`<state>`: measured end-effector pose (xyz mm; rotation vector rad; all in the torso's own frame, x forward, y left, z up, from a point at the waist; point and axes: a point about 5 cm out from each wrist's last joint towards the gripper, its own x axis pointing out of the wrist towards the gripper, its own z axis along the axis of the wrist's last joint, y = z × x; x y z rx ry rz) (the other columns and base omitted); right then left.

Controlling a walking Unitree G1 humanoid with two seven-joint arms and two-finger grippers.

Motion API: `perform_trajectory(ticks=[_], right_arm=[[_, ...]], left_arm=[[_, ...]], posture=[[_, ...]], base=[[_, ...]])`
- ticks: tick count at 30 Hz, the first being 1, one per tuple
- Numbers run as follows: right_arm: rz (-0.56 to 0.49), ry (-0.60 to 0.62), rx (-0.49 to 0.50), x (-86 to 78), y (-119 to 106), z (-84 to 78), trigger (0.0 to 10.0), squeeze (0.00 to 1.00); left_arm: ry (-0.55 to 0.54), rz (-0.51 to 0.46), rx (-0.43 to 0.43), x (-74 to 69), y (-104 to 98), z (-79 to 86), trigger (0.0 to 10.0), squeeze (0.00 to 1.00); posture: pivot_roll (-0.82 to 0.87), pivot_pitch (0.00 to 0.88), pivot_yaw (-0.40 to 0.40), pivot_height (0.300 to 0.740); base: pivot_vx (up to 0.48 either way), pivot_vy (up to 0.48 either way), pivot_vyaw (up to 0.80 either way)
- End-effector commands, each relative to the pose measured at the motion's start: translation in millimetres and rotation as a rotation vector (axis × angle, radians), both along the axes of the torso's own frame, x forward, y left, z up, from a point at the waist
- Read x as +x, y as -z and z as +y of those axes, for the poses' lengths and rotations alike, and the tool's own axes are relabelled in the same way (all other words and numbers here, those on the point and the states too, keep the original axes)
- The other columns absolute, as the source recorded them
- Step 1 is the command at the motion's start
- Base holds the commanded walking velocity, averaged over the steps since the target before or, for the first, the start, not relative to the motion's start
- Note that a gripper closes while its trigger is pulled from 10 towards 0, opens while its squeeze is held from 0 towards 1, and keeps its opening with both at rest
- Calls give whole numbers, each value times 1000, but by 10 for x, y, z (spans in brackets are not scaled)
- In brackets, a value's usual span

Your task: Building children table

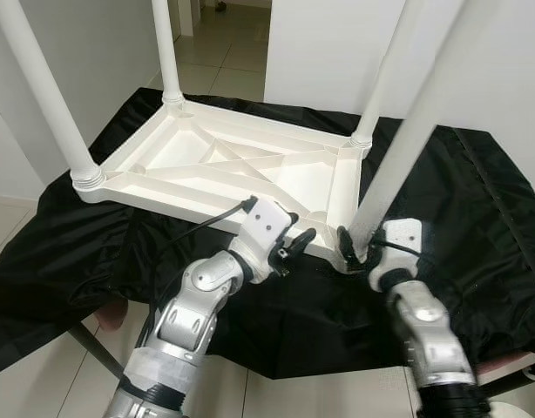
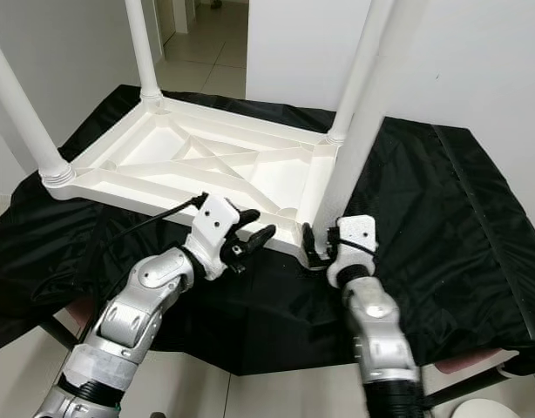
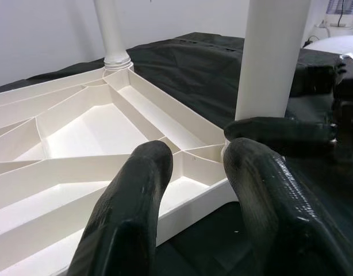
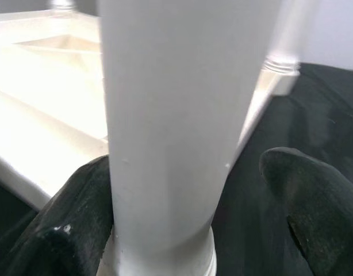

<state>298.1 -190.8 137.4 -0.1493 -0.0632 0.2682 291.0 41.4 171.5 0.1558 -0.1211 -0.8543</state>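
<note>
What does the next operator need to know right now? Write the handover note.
Right gripper: fingers open around the base of the near-right leg, one finger against it, not clamped.
Left gripper: open, hovering at the near edge of the upside-down white tabletop, holding nothing.
The tabletop lies on a black cloth. All four legs stand in their corner sockets.
Left: whether the near-right leg is fully seated cannot be told; check it, then turn the table upright.

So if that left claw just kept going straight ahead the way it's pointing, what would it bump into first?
Probably the near rim of the upturned white tabletop, just ahead of the left gripper.
</note>
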Motion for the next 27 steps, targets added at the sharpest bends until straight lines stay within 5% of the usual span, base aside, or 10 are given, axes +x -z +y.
perform_trajectory(ticks=[1, 19, 20, 21, 22, 23, 27], right_arm=[[-4, -53, 4, 39, -18, -34, 10000, 0], [82, -354, -94, 229, 68, 141, 10000, 0], [91, -370, -95, 229, 83, 150, 6588, 0], [91, -370, -95, 229, 83, 150, 6588, 0], [102, -387, -91, 228, 102, 153, 4431, 0], [115, -391, -80, 229, 119, 147, 0, 0], [126, -398, -74, 230, 138, 134, 0, 0]], left_arm=[[-23, -9, -2, 36, -27, -21, 10000, 0], [-15, -23, -2, 66, -75, -26, 10000, 0], [-15, -23, -2, 67, -79, -26, 10000, 0], [-15, -23, -2, 67, -79, -26, 10000, 0], [-14, -24, -2, 66, -80, -26, 10000, 0], [-13, -25, -1, 65, -81, -28, 10000, 0], [-12, -25, -1, 64, -81, -31, 10000, 0]], posture=[[32, 9, -28, 740], [47, 0, -14, 740], [47, 0, -13, 740], [47, 0, -13, 740], [48, 0, -12, 740], [48, 0, -12, 740], [48, 0, -12, 740]], base=[[0, 0, 0], [0, 0, 0], [0, 0, 0], [0, 0, 0], [0, 0, 0], [0, 0, 0], [0, 0, 0]])
